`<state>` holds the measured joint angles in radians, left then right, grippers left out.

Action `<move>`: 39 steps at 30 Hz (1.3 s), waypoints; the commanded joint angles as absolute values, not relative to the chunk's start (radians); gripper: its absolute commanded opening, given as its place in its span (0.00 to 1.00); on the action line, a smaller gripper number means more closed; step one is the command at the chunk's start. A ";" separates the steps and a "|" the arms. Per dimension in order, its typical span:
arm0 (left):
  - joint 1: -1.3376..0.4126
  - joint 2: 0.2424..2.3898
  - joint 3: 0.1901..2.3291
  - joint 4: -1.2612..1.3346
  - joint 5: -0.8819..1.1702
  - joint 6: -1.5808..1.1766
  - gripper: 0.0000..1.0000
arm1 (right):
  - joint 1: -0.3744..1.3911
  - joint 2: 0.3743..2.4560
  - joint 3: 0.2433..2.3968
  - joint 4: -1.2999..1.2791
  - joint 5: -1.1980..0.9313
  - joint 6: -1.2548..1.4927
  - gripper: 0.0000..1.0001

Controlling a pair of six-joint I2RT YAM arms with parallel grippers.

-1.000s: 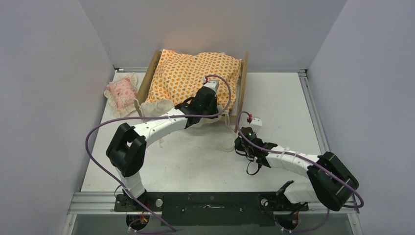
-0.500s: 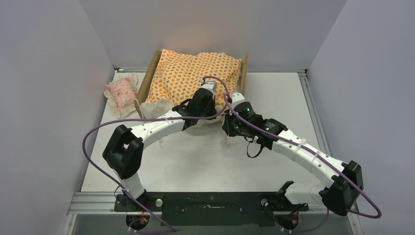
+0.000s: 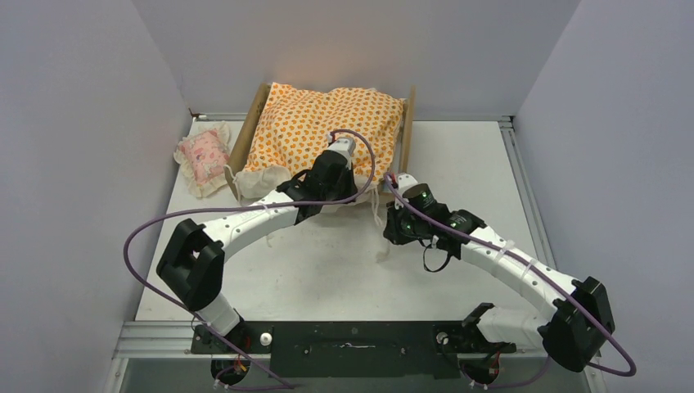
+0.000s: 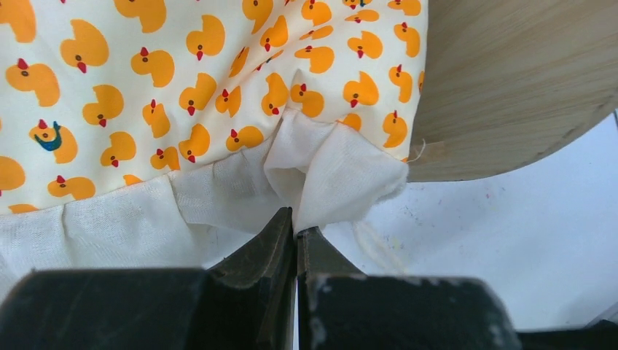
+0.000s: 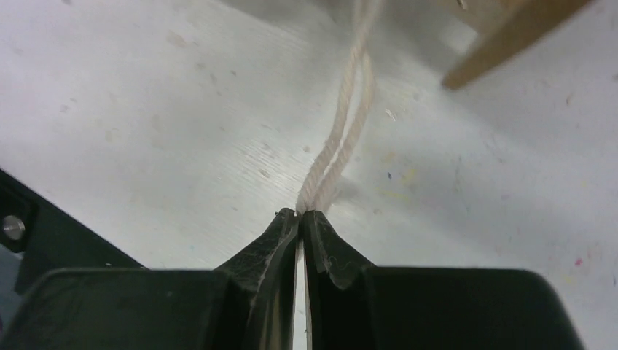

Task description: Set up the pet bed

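The pet bed point(image 3: 407, 141) is a light plywood frame at the table's back; its base is hidden under the orange duck-print cushion point(image 3: 327, 123). My left gripper point(image 3: 352, 195) is shut on the near right corner of the cushion's white ruffle point(image 4: 328, 179), beside a rounded plywood board point(image 4: 510, 80). My right gripper point(image 3: 394, 229) is just in front of the bed's near right corner. It is shut on a twisted cream cord point(image 5: 341, 135) that runs up toward a wooden edge of the bed point(image 5: 503, 36).
A small pink frilled pillow point(image 3: 203, 155) lies on the table left of the bed. Grey walls close in the left, back and right. A black rail point(image 3: 352, 337) carrying the arm bases runs along the near edge.
My right arm moved in to the bed's near right corner, then drew back a little. My left gripper shifted slightly left, still on the ruffle.
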<state>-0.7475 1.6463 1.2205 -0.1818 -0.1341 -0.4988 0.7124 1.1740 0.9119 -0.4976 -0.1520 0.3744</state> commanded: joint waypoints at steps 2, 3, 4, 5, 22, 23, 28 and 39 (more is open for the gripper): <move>-0.740 1.577 1.210 -0.139 -0.121 -0.530 0.00 | 0.668 1.150 0.751 -0.465 -0.223 0.475 0.14; -0.740 1.578 1.208 -0.139 -0.115 -0.535 0.00 | 0.693 1.141 0.744 -0.489 -0.135 0.505 0.22; -0.741 1.577 1.203 -0.138 -0.114 -0.540 0.00 | 0.702 1.132 0.739 -0.504 -0.088 0.503 0.32; -0.742 1.575 1.196 -0.135 -0.114 -0.545 0.00 | 0.705 1.118 0.740 -0.519 -0.039 0.509 0.40; -0.743 1.561 1.177 -0.124 -0.103 -0.560 0.00 | 0.755 1.089 0.563 0.289 0.156 0.453 0.34; -0.742 1.564 1.182 -0.125 -0.108 -0.560 0.00 | 0.760 1.131 0.566 0.350 0.157 0.449 0.34; -0.731 1.591 1.219 -0.135 -0.122 -0.555 0.00 | 0.783 1.300 0.597 0.457 0.274 0.477 0.33; -0.705 1.624 1.271 -0.158 -0.089 -0.537 0.00 | 0.777 1.520 0.638 0.585 0.406 0.489 0.33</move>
